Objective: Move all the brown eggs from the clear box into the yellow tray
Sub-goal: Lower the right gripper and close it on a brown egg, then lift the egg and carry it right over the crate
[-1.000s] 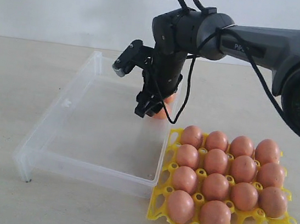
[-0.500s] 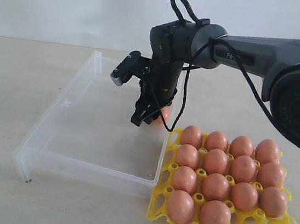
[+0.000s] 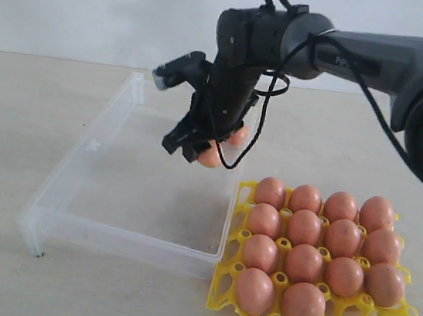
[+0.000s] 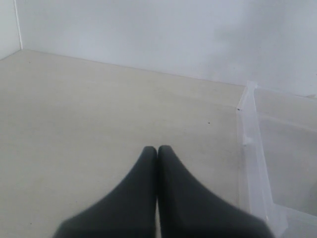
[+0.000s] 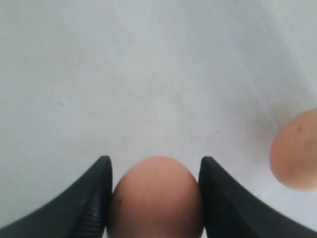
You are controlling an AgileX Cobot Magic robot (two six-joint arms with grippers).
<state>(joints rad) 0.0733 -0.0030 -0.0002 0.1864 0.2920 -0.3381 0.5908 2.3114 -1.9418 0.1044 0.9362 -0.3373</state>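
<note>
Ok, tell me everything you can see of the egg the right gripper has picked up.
The egg is a smooth, matte, pinkish-brown oval with a few faint dark specks and no visible cracks. It sits between the right gripper's black fingers, which press on its two sides, its rounded end poking out past the fingertips. In the exterior view only its lower part shows under the gripper, and it appears to be held off the floor of the clear box, touching nothing else.

Lab-like: beige table (image 3: pixel 16 101) w/ white wall (image 3: pixel 99 3), robot arm (image 3: pixel 395 65)
</note>
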